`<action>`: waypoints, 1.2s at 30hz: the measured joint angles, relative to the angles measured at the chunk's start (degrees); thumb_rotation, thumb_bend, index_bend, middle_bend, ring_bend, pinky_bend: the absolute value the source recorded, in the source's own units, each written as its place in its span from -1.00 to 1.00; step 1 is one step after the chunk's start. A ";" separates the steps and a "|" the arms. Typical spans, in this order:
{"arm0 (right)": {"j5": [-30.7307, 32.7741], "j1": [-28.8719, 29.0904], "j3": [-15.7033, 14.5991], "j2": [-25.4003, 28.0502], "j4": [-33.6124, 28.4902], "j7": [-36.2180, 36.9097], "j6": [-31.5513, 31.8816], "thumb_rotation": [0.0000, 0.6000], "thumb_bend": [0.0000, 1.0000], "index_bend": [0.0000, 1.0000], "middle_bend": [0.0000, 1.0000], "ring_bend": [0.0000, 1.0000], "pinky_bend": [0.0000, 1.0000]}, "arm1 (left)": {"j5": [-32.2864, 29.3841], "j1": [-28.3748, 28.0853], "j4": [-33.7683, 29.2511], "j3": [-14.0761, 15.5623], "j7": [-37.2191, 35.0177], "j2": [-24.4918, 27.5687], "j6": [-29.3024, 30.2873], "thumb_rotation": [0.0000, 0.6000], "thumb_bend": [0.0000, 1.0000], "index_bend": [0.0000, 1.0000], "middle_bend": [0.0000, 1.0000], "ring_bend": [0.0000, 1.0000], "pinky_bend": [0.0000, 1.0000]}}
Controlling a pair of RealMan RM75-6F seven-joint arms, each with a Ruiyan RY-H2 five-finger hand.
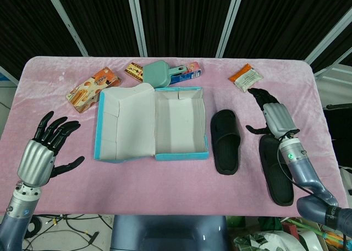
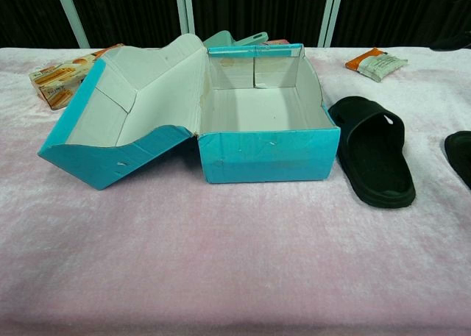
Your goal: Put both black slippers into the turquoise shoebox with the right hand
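Observation:
The turquoise shoebox (image 1: 181, 154) (image 2: 265, 156) stands open mid-table, its white inside empty and its lid (image 1: 125, 123) (image 2: 118, 123) folded out to the left. One black slipper (image 1: 226, 141) (image 2: 375, 157) lies just right of the box. The second black slipper (image 1: 276, 174) (image 2: 460, 154) lies further right, partly under my right forearm. My right hand (image 1: 273, 116) hovers over that slipper's far end, fingers spread, holding nothing. My left hand (image 1: 47, 148) hovers open at the table's left side. Only my right hand's fingers show in the chest view.
Behind the box lie an orange snack box (image 1: 93, 88) (image 2: 62, 77), a small packet (image 1: 133, 70), a teal dustpan-like item (image 1: 163, 73) (image 2: 234, 39) and a blue pack (image 1: 187, 73). An orange-white sachet (image 1: 246, 77) (image 2: 377, 62) lies at the back right. Pink cloth covers the table (image 1: 165, 179).

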 measured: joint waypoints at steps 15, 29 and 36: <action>4.65 3.30 -4.42 4.90 -5.12 -2.52 -12.81 1.00 -0.80 -1.00 -0.92 -1.00 -0.73 | -4.43 0.56 -1.87 1.45 3.99 1.99 -3.37 1.00 -1.00 -0.63 -0.57 -0.73 -0.96; 13.36 10.53 -6.01 -2.89 2.66 -10.39 -19.46 1.00 -0.80 -1.00 -0.96 -1.00 -0.73 | -7.84 1.73 -1.45 2.64 3.84 2.90 -4.57 1.00 -1.00 -0.64 -0.60 -0.73 -0.96; 17.56 13.72 -7.99 -5.49 6.78 -12.69 -24.29 1.00 -0.80 -1.00 -0.97 -1.00 -0.73 | -8.23 2.22 -0.97 3.06 3.14 2.59 -4.27 1.00 -1.00 -0.64 -0.60 -0.73 -0.96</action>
